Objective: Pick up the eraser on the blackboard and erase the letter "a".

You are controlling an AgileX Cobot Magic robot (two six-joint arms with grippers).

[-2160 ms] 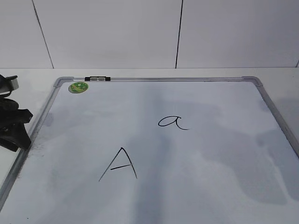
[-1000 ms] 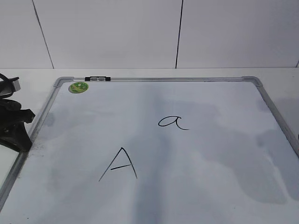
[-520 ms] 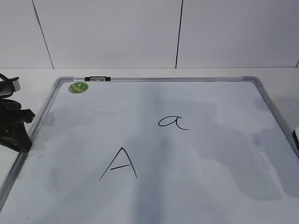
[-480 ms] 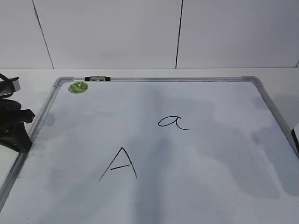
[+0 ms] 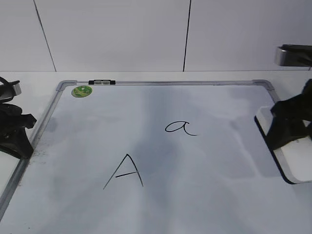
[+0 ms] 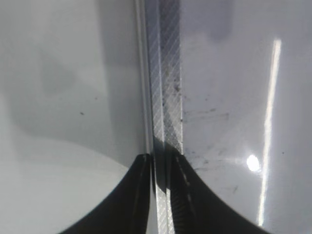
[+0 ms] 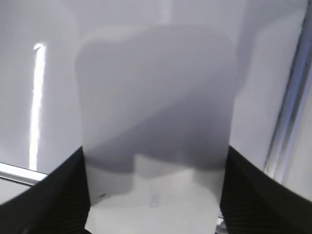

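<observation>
My right gripper clamps the white eraser across its width, over the right edge of the blackboard. The letter "a" sits mid-board, well left of the eraser. My left gripper, jaws narrow, straddles the board's left frame.

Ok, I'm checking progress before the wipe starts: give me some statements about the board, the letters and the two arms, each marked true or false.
1. The right gripper holds the eraser between its fingers. True.
2. The letter "a" is already wiped off the blackboard. False: it is intact.
3. The eraser sits over the capital A. False: it is at the board's right edge, apart from both letters.
4. The left gripper sits at the board's left frame, fingers either side of the rail. True.
5. The green sticker is near the board's far left corner. True.
</observation>
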